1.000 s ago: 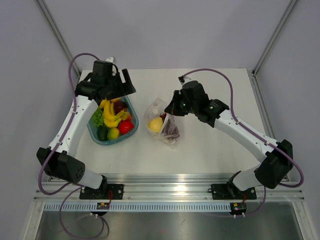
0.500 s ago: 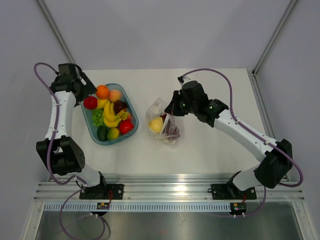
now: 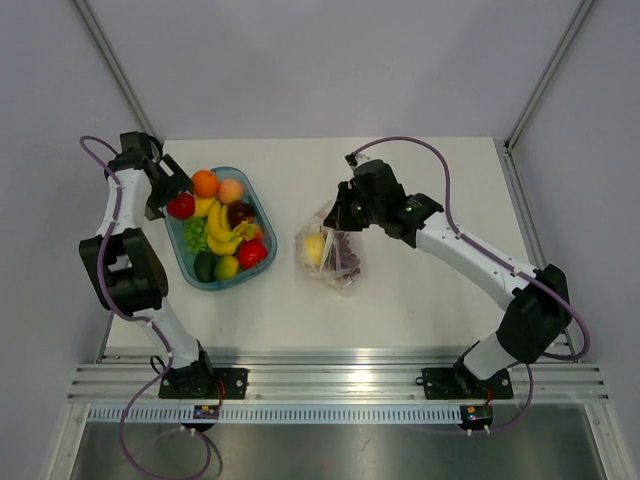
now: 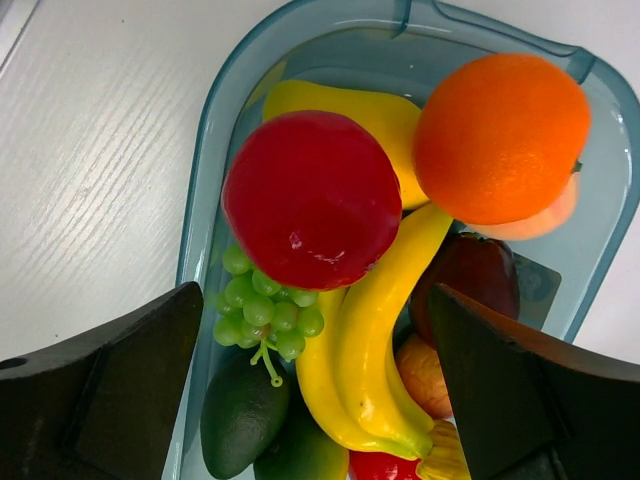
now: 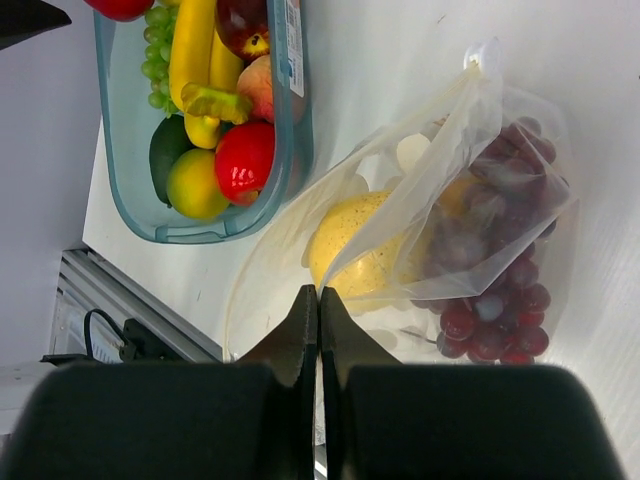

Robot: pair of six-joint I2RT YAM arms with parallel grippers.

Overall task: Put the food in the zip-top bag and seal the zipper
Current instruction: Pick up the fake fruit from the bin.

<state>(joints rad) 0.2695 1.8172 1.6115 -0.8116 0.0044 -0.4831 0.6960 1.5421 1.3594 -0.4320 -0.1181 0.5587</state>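
- The left gripper [image 4: 315, 298] is held apart over the bowl [image 4: 203, 190].
- The bag [image 5: 505, 170], containing a lemon [image 5: 360, 240] and grapes [image 5: 500, 305], is clamped at its edge by the right gripper [image 5: 318, 297].

left gripper [image 3: 166, 187] pulled back to bowl's [image 3: 228, 285] far-left end

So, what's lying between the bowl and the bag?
Nothing: only bare table separates the bowl and the bag, as the top view shows; the right wrist view agrees.
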